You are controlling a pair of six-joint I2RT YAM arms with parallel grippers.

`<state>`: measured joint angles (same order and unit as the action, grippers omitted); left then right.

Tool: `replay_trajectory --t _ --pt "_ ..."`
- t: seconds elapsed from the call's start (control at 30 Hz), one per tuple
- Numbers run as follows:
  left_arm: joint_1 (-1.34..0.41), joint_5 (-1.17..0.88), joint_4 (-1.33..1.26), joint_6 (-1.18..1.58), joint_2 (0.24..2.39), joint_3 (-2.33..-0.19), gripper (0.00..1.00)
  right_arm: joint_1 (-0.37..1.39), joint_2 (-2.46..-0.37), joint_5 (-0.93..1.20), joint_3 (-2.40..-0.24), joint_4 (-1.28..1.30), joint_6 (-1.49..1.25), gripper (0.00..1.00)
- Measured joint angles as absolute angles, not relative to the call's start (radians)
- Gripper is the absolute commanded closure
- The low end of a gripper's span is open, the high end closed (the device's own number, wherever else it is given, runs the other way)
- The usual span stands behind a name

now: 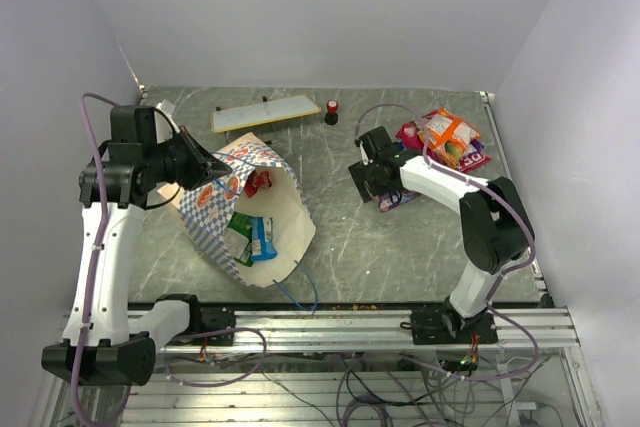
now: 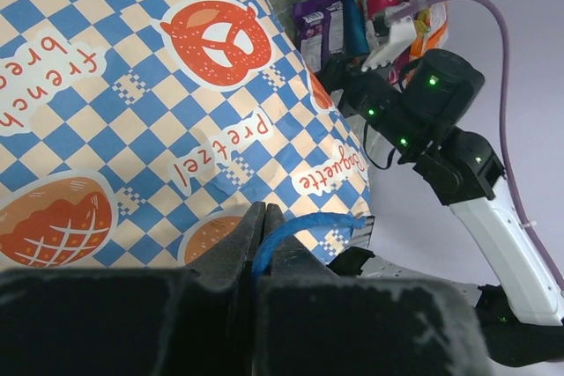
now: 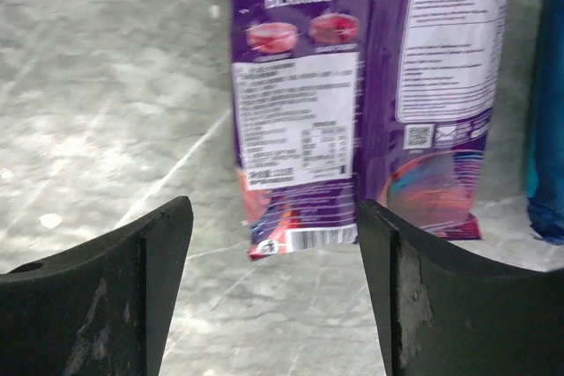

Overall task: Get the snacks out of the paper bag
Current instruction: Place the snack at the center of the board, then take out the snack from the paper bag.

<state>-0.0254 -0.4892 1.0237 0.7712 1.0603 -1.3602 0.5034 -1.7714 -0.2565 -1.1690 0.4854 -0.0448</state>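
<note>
The blue-and-white checkered paper bag (image 1: pixel 288 209) lies on its side at the left, its mouth open toward the front right. Inside it I see a red packet (image 1: pixel 258 182), a green packet (image 1: pixel 240 227) and a blue packet (image 1: pixel 262 239). My left gripper (image 1: pixel 205 167) is shut on the bag's blue cord handle (image 2: pixel 308 228) and holds the upper rim up. My right gripper (image 1: pixel 372 187) is open and empty, just above the table beside a purple packet (image 3: pixel 295 103). An orange packet (image 1: pixel 450 137) and a magenta packet (image 1: pixel 412 133) lie at the back right.
A flat white yellow-edged board (image 1: pixel 265 113) and a small red-and-black knob (image 1: pixel 331 112) lie at the back. The bag's other blue cord (image 1: pixel 300 292) trails toward the front rail. White walls close in on the left, right and back.
</note>
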Motion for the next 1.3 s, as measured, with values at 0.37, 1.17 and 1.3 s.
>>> replay_trajectory --t 0.37,1.17,1.3 --pt "-0.025 -0.493 1.029 0.752 1.082 -1.358 0.93 0.523 -1.507 -0.126 -1.185 0.455 0.021 0.19" --pt "-0.025 -0.474 1.137 0.613 1.119 -1.452 0.93 1.163 -1.456 0.287 -0.810 -0.334 0.384 0.27" --pt "-0.025 -0.474 1.155 0.602 1.130 -1.453 0.93 1.176 -1.651 0.195 -0.885 -0.445 0.402 0.26"
